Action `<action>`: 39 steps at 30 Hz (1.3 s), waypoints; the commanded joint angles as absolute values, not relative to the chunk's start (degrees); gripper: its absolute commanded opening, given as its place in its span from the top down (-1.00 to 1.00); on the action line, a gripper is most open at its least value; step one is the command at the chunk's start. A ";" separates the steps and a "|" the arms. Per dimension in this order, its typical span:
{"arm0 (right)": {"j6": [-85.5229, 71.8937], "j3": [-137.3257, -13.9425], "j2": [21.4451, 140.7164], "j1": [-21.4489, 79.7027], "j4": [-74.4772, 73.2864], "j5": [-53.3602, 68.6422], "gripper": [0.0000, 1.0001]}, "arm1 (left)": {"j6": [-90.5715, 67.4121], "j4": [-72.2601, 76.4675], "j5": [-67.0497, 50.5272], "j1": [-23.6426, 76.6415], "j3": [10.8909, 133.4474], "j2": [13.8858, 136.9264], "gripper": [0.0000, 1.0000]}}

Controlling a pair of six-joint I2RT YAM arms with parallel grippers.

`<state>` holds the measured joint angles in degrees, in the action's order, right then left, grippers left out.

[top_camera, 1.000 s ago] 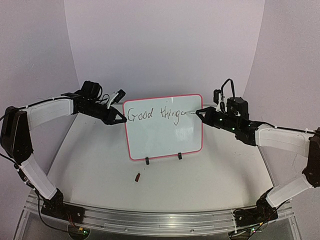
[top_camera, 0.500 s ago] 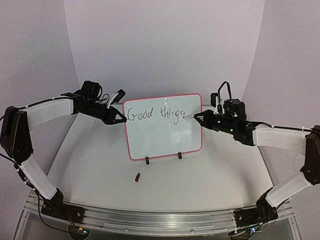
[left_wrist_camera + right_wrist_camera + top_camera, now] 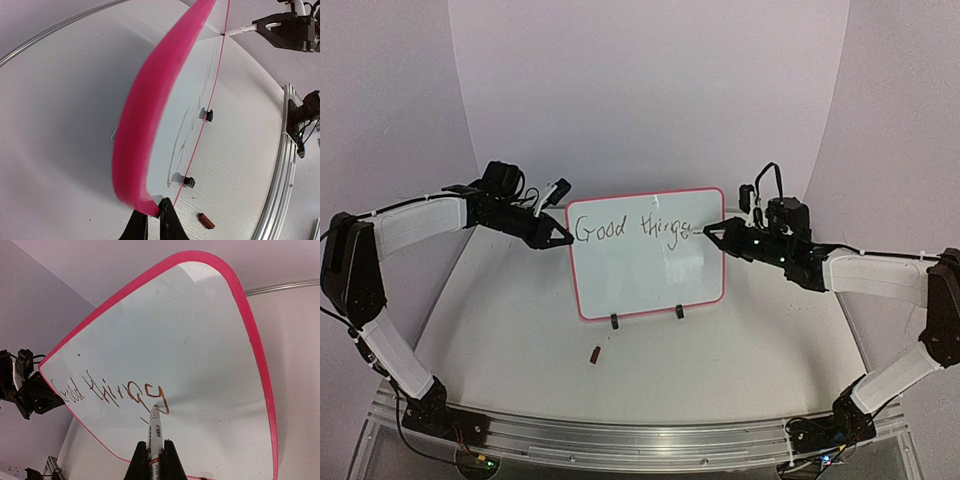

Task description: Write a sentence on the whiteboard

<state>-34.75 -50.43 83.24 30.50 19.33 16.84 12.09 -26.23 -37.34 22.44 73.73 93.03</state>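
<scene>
The whiteboard (image 3: 642, 280), pink-red framed, stands upright on two black clip feet (image 3: 614, 321) at mid table. Black lettering (image 3: 630, 228) in one line near its top reads "Good things". My left gripper (image 3: 568, 240) is shut on the board's left frame edge (image 3: 145, 115), fingertips (image 3: 170, 212) pinching it. My right gripper (image 3: 710, 230) is shut on a white marker (image 3: 154, 432). The marker tip touches the board (image 3: 210, 330) at the last letter of the lettering (image 3: 115, 390). The marker (image 3: 235, 32) also shows in the left wrist view.
A small red-brown marker cap (image 3: 595, 353) lies on the table in front of the board; it also shows in the left wrist view (image 3: 206, 220). A metal rail (image 3: 620, 440) runs along the near edge. Curved white walls enclose the back.
My right gripper has shifted the marker a little along the end of the word, and the last letter after "thing" has been drawn. The left gripper and board have stayed still.
</scene>
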 commanded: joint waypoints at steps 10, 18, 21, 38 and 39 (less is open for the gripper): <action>-33.55 -48.41 74.29 30.24 23.32 19.55 1.00 | 14.25 -27.07 -32.94 23.03 74.39 94.61 1.00; -33.44 -48.29 71.83 30.68 17.66 18.77 1.00 | 13.71 -26.94 -33.31 23.06 74.36 94.43 1.00; -31.58 -49.80 70.99 32.63 13.76 16.83 1.00 | 13.37 -26.77 -33.43 23.17 74.27 94.17 1.00; -25.75 -55.78 82.84 52.70 17.10 4.02 1.00 | 12.75 -26.59 -32.71 25.10 73.70 94.30 1.00; -25.54 -56.52 84.19 53.51 17.39 3.75 1.00 | 12.76 -26.55 -32.64 25.15 73.68 94.28 1.00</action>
